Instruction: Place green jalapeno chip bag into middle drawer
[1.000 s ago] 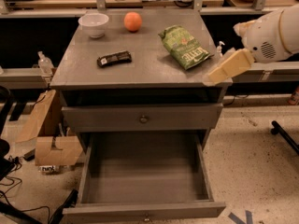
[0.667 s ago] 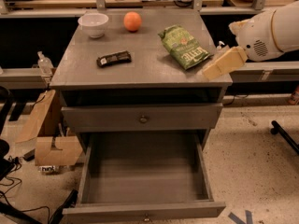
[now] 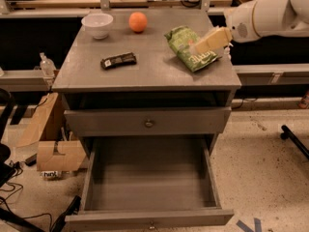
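Camera view: over the last second the gripper (image 3: pixel 201 45) has swung in from the right edge of the cabinet top (image 3: pixel 145 74). A second ago it hung off the near right corner, clear of everything. Now it sits above the right side of the chip bag (image 3: pixel 182 41), with its pale tip over the bag. The white arm (image 3: pixel 270 16) reaches in behind it from the far right. Whether the gripper is open or closed I cannot tell. It has hold of nothing that I can see.

The bag itself has not moved. It lies flat on the right half of the top, in the same place and at the same angle as before. The bowl (image 3: pixel 97 24), orange (image 3: pixel 138 21) and dark bar (image 3: pixel 119 60) on the left half are likewise where they were, well apart from the gripper.

The middle drawer (image 3: pixel 149 180) stands pulled out toward the near side, with nothing in it. The upper drawer (image 3: pixel 147 122) is closed.

I judge the approach to be nearly done and the grasp not yet made. Lifting the bag and carrying it to the drawer are still to come. The crinkly bag may slip or bunch if it is pinched only at its edge.
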Controlling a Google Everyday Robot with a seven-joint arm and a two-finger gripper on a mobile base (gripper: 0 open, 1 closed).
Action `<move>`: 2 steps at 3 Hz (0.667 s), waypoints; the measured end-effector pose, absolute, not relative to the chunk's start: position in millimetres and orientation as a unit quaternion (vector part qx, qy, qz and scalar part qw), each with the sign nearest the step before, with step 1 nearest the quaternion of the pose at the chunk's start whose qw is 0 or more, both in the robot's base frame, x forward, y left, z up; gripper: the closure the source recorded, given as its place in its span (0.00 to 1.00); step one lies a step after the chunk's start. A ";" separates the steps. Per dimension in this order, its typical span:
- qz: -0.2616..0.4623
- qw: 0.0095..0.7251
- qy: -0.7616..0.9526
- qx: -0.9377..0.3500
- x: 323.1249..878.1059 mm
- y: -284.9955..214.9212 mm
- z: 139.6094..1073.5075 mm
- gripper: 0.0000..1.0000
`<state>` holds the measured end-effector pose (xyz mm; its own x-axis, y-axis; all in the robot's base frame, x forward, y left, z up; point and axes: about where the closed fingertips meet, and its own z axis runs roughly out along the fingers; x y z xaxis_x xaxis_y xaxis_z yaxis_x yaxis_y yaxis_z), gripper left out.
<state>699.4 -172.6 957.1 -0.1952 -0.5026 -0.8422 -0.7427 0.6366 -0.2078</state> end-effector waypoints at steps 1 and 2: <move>0.138 0.508 0.764 -0.374 761.1 -177.9 947.5 0.00; 0.148 0.506 0.772 -0.354 791.9 -172.8 927.7 0.00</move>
<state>791.9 -172.8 927.7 -0.2367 -0.3979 -0.8864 -0.6967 0.7054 -0.1306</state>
